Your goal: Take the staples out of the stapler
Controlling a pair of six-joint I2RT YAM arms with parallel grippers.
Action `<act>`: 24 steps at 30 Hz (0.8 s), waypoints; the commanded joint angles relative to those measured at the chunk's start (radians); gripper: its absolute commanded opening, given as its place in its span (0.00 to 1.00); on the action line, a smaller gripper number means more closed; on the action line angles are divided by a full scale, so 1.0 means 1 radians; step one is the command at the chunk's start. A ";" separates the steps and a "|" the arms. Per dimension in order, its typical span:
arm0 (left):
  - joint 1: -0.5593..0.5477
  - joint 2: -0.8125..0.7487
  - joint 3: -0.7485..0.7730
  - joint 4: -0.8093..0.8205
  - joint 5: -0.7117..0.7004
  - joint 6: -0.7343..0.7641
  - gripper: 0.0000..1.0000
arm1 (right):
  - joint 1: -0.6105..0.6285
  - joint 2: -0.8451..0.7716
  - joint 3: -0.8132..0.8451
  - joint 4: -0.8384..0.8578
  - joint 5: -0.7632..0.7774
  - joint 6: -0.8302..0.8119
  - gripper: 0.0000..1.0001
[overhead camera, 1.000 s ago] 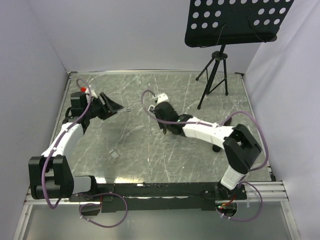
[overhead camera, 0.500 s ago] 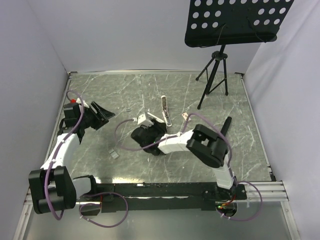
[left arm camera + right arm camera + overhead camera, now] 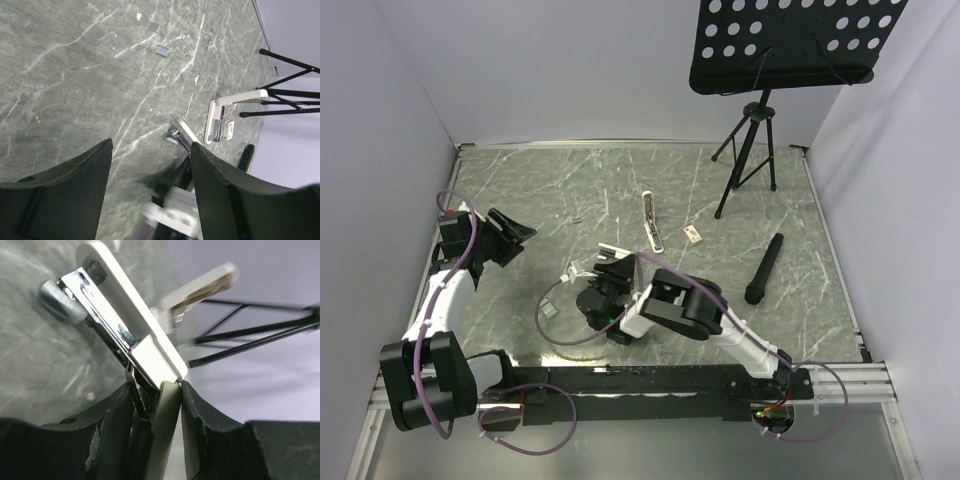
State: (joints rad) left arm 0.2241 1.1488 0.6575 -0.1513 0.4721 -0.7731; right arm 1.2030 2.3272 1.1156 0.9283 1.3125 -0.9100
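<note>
Desk [image 3: 540,190] leaves open room mid-left, w/ the side wall close behind the left arm. Right end effector [image 3: 605,277] sits near-centre, clamped on the stapler [image 3: 611,254], whose long axis sticks out past its fingertips. Left end effector [image 3: 504,236], wide open & empty, is well apart, so the stapler lies to its right. A second white bar [image 3: 651,222] lies separate, farther back.

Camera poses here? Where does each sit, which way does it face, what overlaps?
Top external: above and behind the robot, looking down on the table; both arms show, left gripper at left, right gripper mid-table.
Left wrist: on the left arm, looking across the table toward the tripod; own open fingers frame the bottom.
Right wrist: on the right arm, close on the stapler clamped between own fingers.
Shared: both wrist views catch the white bar on the table, tripod legs behind.
</note>
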 commanded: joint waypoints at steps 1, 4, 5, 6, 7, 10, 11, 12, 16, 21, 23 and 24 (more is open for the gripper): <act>0.009 -0.034 0.001 0.001 -0.016 -0.012 0.68 | 0.001 0.100 0.038 0.716 0.021 -0.572 0.11; 0.012 -0.046 0.001 -0.007 -0.024 -0.011 0.68 | 0.000 0.005 0.013 0.713 0.010 -0.563 0.11; 0.012 -0.047 0.002 -0.010 -0.030 -0.009 0.68 | 0.000 -0.026 0.024 0.713 0.001 -0.575 0.11; 0.011 -0.047 0.002 -0.011 -0.033 -0.008 0.68 | 0.000 -0.038 0.032 0.713 -0.004 -0.602 0.11; 0.012 -0.047 0.002 -0.013 -0.032 -0.008 0.68 | 0.001 -0.049 0.035 0.713 -0.015 -0.609 0.11; 0.012 -0.046 0.002 -0.013 -0.032 -0.006 0.68 | -0.008 -0.087 0.041 0.715 -0.013 -0.612 0.12; 0.014 -0.044 0.004 -0.014 -0.032 -0.005 0.68 | -0.008 -0.103 0.036 0.713 -0.012 -0.610 0.12; 0.014 -0.046 0.004 -0.016 -0.032 -0.003 0.68 | -0.008 -0.112 0.032 0.713 -0.007 -0.606 0.12; 0.012 -0.050 0.001 -0.011 -0.035 -0.005 0.68 | -0.008 -0.155 0.003 0.715 0.004 -0.590 0.12; 0.017 -0.035 -0.004 0.005 -0.007 -0.011 0.68 | -0.008 -0.201 -0.033 0.713 0.002 -0.570 0.12; 0.017 -0.028 -0.007 0.009 0.000 -0.014 0.68 | -0.010 -0.216 -0.027 0.713 0.004 -0.595 0.12; 0.015 -0.027 -0.007 0.009 0.003 -0.012 0.68 | -0.011 -0.226 -0.022 0.715 0.001 -0.605 0.12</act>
State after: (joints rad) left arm 0.2340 1.1248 0.6563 -0.1661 0.4484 -0.7761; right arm 1.1995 2.1773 1.0874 1.2892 1.3014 -1.4914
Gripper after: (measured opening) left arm 0.685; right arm 0.453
